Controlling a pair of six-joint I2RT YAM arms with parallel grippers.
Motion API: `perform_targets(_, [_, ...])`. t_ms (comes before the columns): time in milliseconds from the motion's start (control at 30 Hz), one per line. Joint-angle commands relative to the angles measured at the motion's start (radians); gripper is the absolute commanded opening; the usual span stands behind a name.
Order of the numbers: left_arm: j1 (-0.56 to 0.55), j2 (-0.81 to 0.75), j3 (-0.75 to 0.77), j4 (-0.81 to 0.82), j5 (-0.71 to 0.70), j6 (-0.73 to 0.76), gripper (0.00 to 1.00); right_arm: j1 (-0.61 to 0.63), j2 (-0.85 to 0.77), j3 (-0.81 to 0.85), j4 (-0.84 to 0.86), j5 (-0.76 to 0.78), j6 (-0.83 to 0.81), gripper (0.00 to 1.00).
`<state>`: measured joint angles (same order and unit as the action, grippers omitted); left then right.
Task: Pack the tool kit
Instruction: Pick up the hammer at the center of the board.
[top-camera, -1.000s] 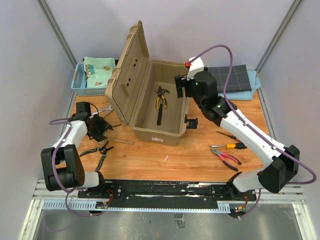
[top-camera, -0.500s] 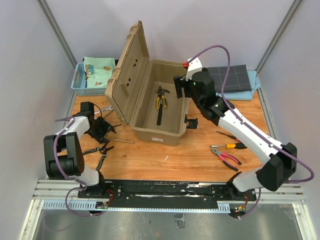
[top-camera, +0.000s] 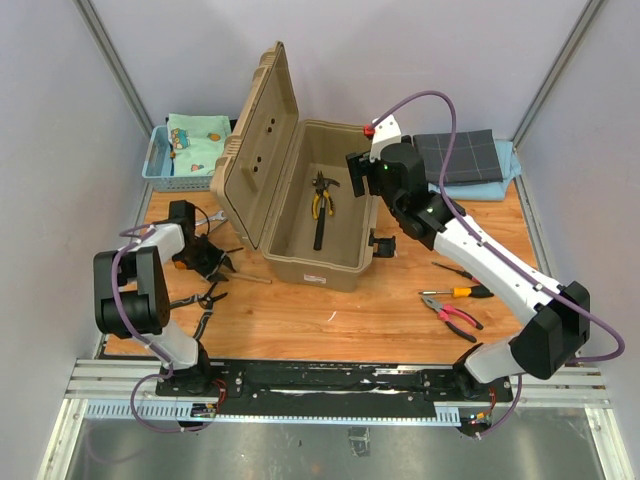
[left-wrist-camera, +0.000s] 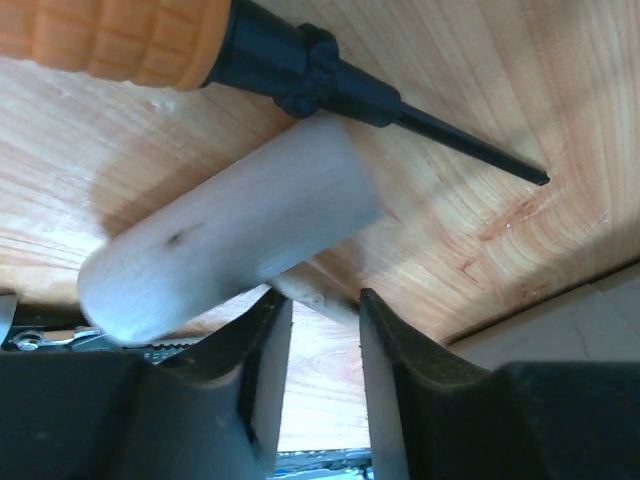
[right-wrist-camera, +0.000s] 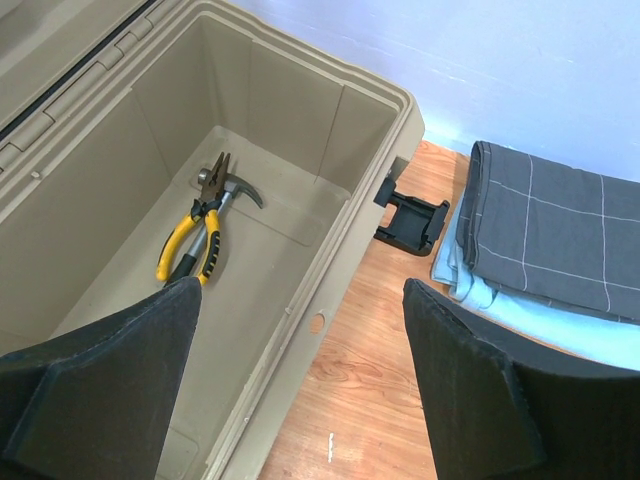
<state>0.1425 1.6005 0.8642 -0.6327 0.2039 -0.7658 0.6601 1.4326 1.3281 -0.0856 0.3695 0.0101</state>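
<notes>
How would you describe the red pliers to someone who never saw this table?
Find the open tan toolbox in the middle of the wooden table. Right of it, near the front edge, the pliers lie beside a yellow-handled screwdriver. No other pliers have red handles.

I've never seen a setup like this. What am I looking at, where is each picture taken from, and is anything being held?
Two robot arms stand at a wooden table. One picture looks down from above; the other two come from wrist cameras. The open tan toolbox holds yellow pliers and a hammer. The right gripper hangs open above it, empty. The left gripper, jaws slightly apart, is down by a pale wooden rod and an orange-handled screwdriver, gripping nothing I can see. Red pliers and a yellow-handled screwdriver lie loose on the right.
</notes>
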Motion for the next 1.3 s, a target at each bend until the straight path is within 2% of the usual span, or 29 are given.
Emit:
perform_targets(0, [-0.009,0.038,0.000,0.006,-0.009,0.024,0.26,0.009,-0.007,-0.016,0.026,0.037,-0.026,0.83])
perform_targets(100, [-0.008,0.032,-0.010,0.018,0.000,0.028,0.03,0.010,-0.013,-0.021,0.029,0.040,-0.027,0.83])
perform_targets(133, [-0.008,0.026,-0.012,0.019,0.003,0.028,0.01,0.010,-0.015,-0.024,0.029,0.040,-0.027,0.83])
perform_targets(333, [-0.008,-0.034,0.029,-0.014,-0.038,0.068,0.00,0.010,-0.035,-0.033,0.021,0.031,-0.013,0.83])
perform_targets(500, [-0.005,-0.143,0.081,-0.064,-0.037,0.096,0.00,0.009,-0.062,-0.029,-0.007,0.000,0.009,0.84])
perform_targets(633, [0.000,-0.231,0.124,-0.080,-0.021,0.144,0.00,0.010,-0.076,-0.018,-0.035,-0.051,0.028,0.91])
perform_targets(700, [0.004,-0.271,0.140,-0.081,-0.026,0.167,0.00,0.010,-0.073,0.007,-0.057,-0.070,0.033,1.00])
perform_targets(900, [0.067,-0.346,0.191,-0.093,-0.043,0.205,0.00,0.010,-0.066,0.078,-0.145,-0.111,0.037,0.98])
perform_targets(1100, [0.089,-0.371,0.312,-0.084,-0.052,0.319,0.00,0.010,-0.105,0.096,-0.203,-0.179,0.068,0.98])
perform_targets(1267, [0.090,-0.396,0.502,-0.097,-0.016,0.390,0.00,0.010,-0.152,0.097,-0.220,-0.243,0.088,0.98])
